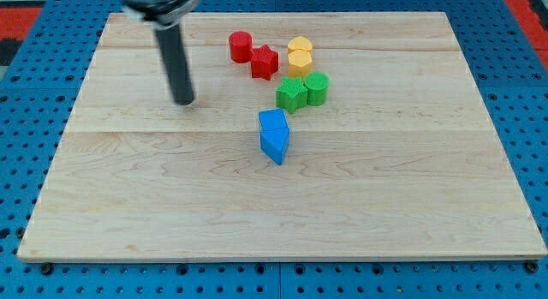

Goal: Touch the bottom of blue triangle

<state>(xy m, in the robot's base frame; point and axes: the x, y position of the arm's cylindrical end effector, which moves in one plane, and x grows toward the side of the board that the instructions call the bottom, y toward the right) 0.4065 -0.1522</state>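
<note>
The blue triangle [276, 146] lies near the middle of the wooden board [171, 205], pointing toward the view's bottom. A second blue block [273, 122] touches its top side. My tip [183, 101] is the lower end of the dark rod, to the view's left of the blue blocks and a little higher, well apart from them.
A red cylinder [241, 46] and a red block [265, 62] sit near the view's top. Two yellow blocks [300, 56] stand right of them. A green block [291, 94] and a green cylinder [316, 88] sit just above the blue blocks.
</note>
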